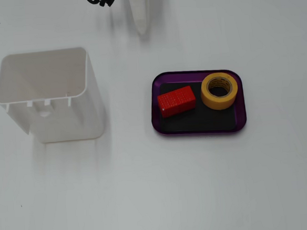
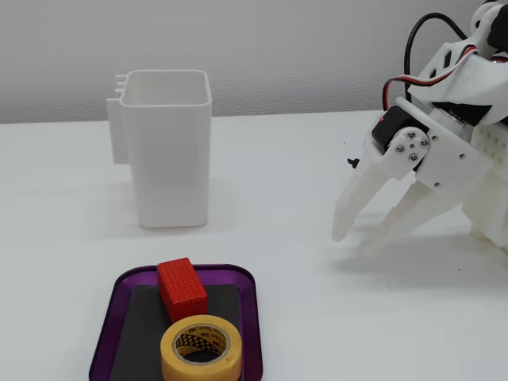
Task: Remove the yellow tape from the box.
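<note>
The small ring-shaped roll of yellow masking tape w/ tan printed core lies flat inside the shallow purple rectangular tray w/ rounded corners & black flat bottom, hole facing up. In the top-down fixed view the roll sits at approx 2 o'clock of the tray's centre, close against the right & upper walls; contact w/ the walls can't be told. In the lower, side-on fixed view the same roll is at 6 o'clock in the tray, nearest the camera.

A red rectangular studded block lies in the tray too, at 9 o'clock from the roll, just beside it; touching or not can't be told. In the side-on view the block is at 12 o'clock from the roll.

A tall white plastic bin, open top, stands on the white table well apart from the tray, at 9 o'clock of it from above.

The white two-finger gripper hangs over bare table, tips pointing down, well apart from tray & roll, at approx 2 o'clock from the tray in the side-on view. Its fingers stand apart w/ a clear gap, holding nothing. From above only one white fingertip pokes in at 12 o'clock.
</note>
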`<act>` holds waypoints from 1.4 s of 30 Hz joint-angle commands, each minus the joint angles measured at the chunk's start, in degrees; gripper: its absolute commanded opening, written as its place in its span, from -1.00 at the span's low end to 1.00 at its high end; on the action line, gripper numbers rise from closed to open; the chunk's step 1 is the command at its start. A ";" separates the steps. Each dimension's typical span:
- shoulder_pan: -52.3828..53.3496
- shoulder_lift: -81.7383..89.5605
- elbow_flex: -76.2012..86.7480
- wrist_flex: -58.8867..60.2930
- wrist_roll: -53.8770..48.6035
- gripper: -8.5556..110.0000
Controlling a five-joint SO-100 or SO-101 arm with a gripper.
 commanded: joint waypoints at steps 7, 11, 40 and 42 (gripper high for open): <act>0.53 2.55 0.18 -0.88 1.05 -0.86; 0.53 2.55 0.18 -0.88 1.05 -0.86; 0.00 -38.14 -37.35 -7.91 -5.10 -0.79; -0.53 -47.55 -45.00 -7.82 -0.44 -0.79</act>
